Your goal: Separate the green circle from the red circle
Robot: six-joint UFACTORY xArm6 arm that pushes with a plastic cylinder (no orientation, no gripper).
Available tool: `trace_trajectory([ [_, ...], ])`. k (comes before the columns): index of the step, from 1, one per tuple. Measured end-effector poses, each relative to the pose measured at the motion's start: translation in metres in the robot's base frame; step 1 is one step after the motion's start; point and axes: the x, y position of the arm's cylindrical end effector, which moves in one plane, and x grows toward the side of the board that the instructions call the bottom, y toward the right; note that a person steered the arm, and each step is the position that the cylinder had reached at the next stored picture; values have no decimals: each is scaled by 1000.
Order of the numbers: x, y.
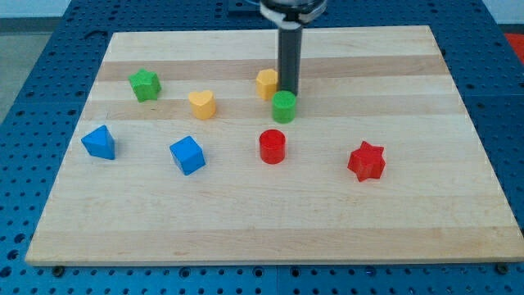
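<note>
Green circle [284, 107] is sitting near red circle [272, 147]; my tip [288, 92], w/o pincer, is touching its far side, approx. between it and orange block [267, 83].

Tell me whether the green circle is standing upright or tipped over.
Upright. The green circle shows its flat round top facing up, resting on the board, with my tip at its upper edge and the red circle apart below it.

Wooden bench [409, 221] carrying eight blocks.
I see green star [145, 84], yellow heart [202, 104], yellow hexagon [267, 83], green circle [284, 107], red circle [272, 147], red star [366, 161], blue triangle [99, 142], blue cube [187, 155].
</note>
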Motion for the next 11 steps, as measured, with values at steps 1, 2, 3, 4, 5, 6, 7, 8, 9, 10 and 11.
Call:
trace_trajectory([
  [1,18,-32],
  [2,19,-38],
  [3,-7,-7],
  [4,-13,29],
  [5,11,40],
  [6,40,35],
  [7,62,11],
  [8,75,-35],
  [9,75,-39],
  [10,57,-20],
  [11,33,-21],
])
